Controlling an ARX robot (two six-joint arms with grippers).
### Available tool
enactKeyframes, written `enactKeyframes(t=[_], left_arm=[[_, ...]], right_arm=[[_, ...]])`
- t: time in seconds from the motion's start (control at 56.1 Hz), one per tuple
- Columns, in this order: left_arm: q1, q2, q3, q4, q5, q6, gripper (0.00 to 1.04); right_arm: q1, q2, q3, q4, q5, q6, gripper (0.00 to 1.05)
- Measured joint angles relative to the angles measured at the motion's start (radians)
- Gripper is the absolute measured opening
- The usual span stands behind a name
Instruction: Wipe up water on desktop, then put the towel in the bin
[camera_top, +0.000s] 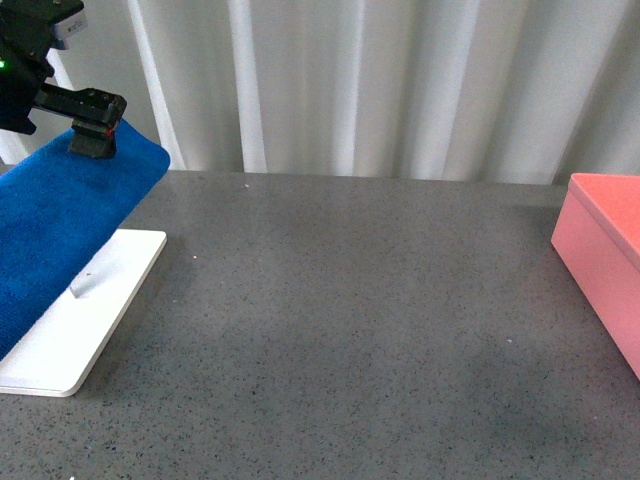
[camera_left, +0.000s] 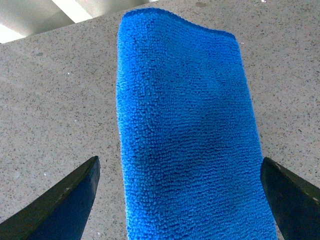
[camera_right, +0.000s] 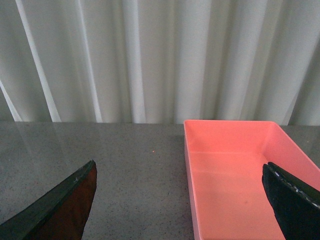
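Wide open run of desktop (camera_top: 360, 330) across the middle, from the white tray (camera_top: 105, 300) on the left to the bin (camera_top: 600, 235) at the right edge. A pleated curtain (camera_top: 400, 80) closes off the far edge. The towel (camera_top: 70, 210) slopes over the tray, its high end up by my left gripper (camera_top: 93, 140). On the wrist camera its fingers (camera_left: 60, 205) sit spread wide either side of the cloth, not clamping. My right gripper (camera_right: 178, 164) is spread wide too, looking into the bin. The towel's lower end runs off frame, and what props it is hidden. The front view cuts the bin off.
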Motion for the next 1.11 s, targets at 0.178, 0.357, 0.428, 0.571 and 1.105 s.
enactKeyframes(t=[0.178, 0.357, 0.428, 0.571, 1.105], left_arm=[[-0.018, 0.013, -0.002, 0.02, -0.009, -0.009, 0.98], [-0.029, 0.039, -0.021, 0.056, -0.031, -0.01, 0.98], [-0.028, 0.05, -0.031, 0.078, -0.042, -0.009, 0.98], [-0.025, 0.053, -0.051, 0.114, -0.043, -0.003, 0.98], [-0.026, 0.055, -0.128, 0.228, -0.087, 0.089, 0.49]], right_arm=[[0.0, 0.0, 0.0, 0.0, 0.0, 0.0, 0.98], [0.0, 0.0, 0.0, 0.0, 0.0, 0.0, 0.98], [0.0, 0.0, 0.0, 0.0, 0.0, 0.0, 0.98], [0.0, 0.0, 0.0, 0.0, 0.0, 0.0, 0.98], [0.0, 0.0, 0.0, 0.0, 0.0, 0.0, 0.98]])
